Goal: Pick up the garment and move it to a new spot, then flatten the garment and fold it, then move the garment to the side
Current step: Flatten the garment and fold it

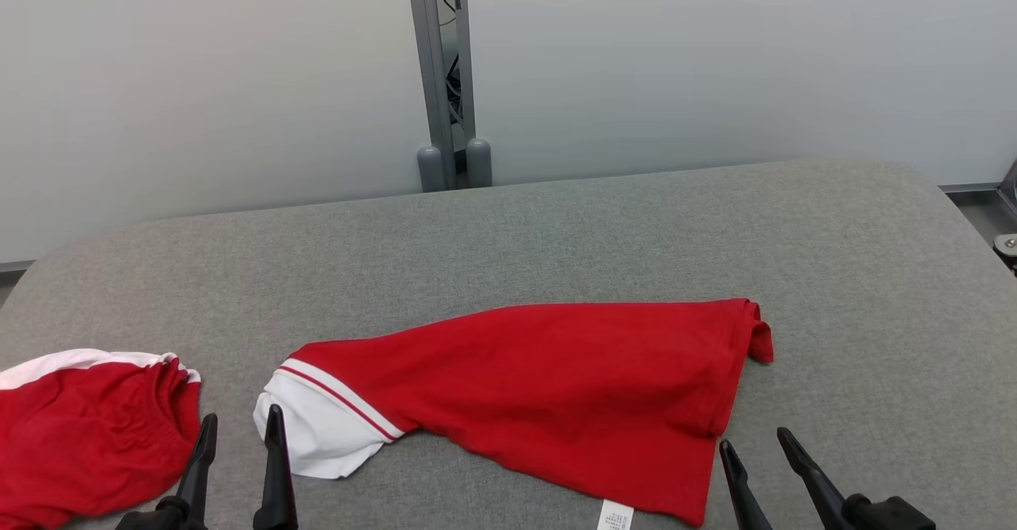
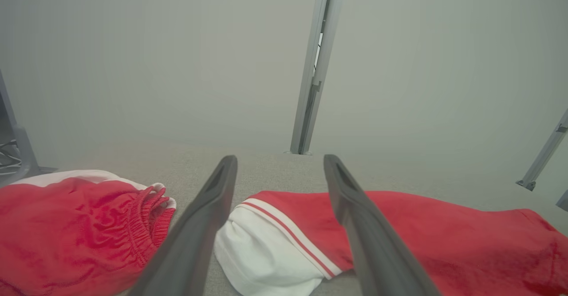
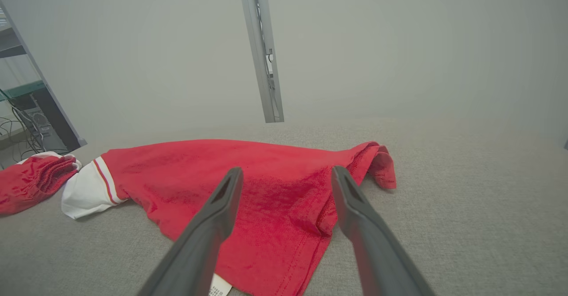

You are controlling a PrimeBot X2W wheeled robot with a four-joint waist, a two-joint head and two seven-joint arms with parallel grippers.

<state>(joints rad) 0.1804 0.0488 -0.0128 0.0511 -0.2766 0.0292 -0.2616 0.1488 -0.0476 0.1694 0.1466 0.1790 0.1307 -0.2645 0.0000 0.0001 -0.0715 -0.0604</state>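
Wide-spread and empty, the left gripper [image 1: 242, 413] sits beside the white cuff [image 1: 318, 427] and the right gripper [image 1: 753, 437] near the hem [image 1: 725, 371]. The red garment [image 1: 556, 387] lies rumpled mid-table [image 1: 556, 228]. A second red piece [image 1: 87, 427] lies close by, so a drifting left pinch could snag it, or catch a single layer.

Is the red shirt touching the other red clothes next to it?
Apart. The head view shows a strip of bare grey table between the red shorts and the white sleeve of the red shirt.
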